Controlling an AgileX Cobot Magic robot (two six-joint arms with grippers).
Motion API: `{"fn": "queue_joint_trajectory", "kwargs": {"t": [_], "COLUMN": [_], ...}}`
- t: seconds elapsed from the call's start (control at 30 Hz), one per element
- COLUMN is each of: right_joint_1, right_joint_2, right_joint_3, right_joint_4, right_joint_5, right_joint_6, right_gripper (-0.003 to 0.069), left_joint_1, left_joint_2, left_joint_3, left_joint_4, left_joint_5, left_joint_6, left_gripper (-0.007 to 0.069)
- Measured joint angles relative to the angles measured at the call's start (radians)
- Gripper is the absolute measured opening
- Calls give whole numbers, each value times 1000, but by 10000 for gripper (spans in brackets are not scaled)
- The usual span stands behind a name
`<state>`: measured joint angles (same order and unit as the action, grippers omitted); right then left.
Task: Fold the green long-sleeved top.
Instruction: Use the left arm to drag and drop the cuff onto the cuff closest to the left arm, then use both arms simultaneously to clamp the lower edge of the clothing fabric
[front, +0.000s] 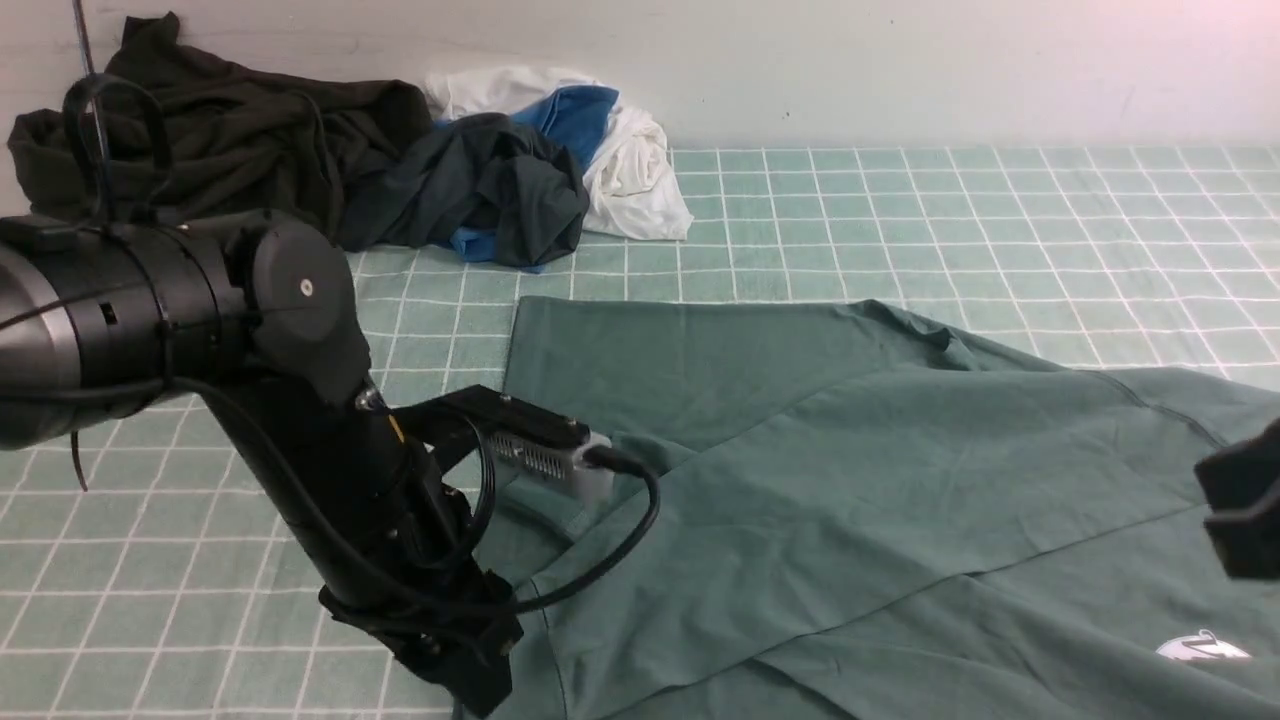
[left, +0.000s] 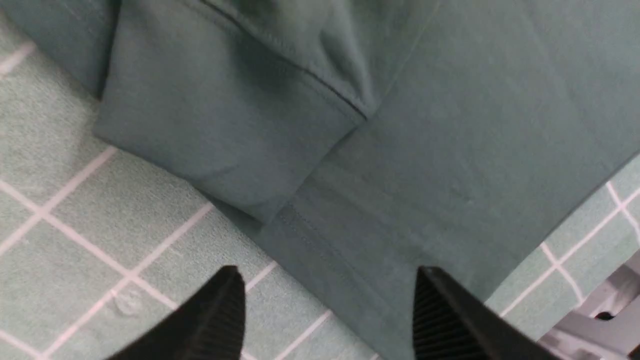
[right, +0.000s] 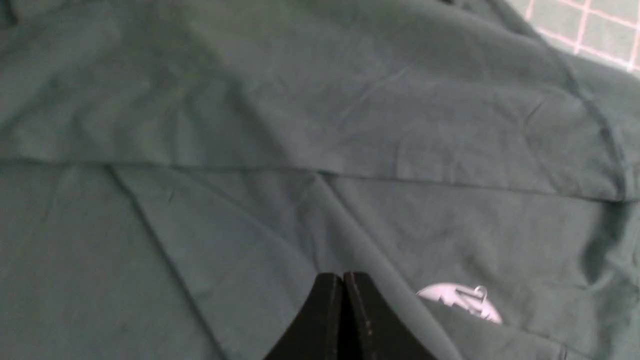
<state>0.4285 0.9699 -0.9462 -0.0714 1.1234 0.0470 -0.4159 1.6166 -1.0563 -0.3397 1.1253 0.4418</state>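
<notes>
The green long-sleeved top (front: 850, 480) lies spread over the checked cloth, with one side folded across its body and a white round logo (front: 1205, 648) near the front right. In the left wrist view my left gripper (left: 330, 282) stands open just above the top's edge (left: 400, 200), beside a folded sleeve cuff (left: 225, 145). Nothing sits between its fingers (left: 445, 320). My right gripper (right: 343, 276) is shut and empty, hovering over the top's body beside a fabric ridge, close to the logo (right: 462, 300). Only a black part of the right arm (front: 1245, 515) shows in the front view.
A pile of other clothes sits at the back left against the wall: a very dark olive garment (front: 220, 130), a slate-grey one with blue (front: 480, 190) and a white one (front: 635, 165). The left arm (front: 300, 400) fills the near left. Green checked cloth (front: 1000, 220) covers the table.
</notes>
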Motion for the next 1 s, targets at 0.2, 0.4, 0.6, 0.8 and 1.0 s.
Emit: {"fn": "queue_joint_trajectory", "kwargs": {"t": [0.2, 0.4, 0.6, 0.8, 1.0], "right_joint_1": [115, 128, 128, 128, 128], "right_joint_2": [-36, -77, -96, -96, -96], "right_joint_3": [-1, -2, -5, -5, -5], "right_joint_4": [35, 46, 52, 61, 71], "right_joint_5": [124, 131, 131, 132, 133], "right_joint_6": [-68, -73, -76, -86, -95], "right_gripper": [-1, 0, 0, 0, 0], "left_joint_1": [-283, -547, -591, -591, -591], "left_joint_2": [-31, -1, 43, 57, 59], "left_joint_3": [61, 194, 256, 253, 250], "left_joint_4": [155, 277, 372, 433, 435], "left_joint_5": [20, -107, -192, -207, -191], "left_joint_6": [1, 2, -7, -74, -150], "left_gripper": [514, 514, 514, 477, 344]}}
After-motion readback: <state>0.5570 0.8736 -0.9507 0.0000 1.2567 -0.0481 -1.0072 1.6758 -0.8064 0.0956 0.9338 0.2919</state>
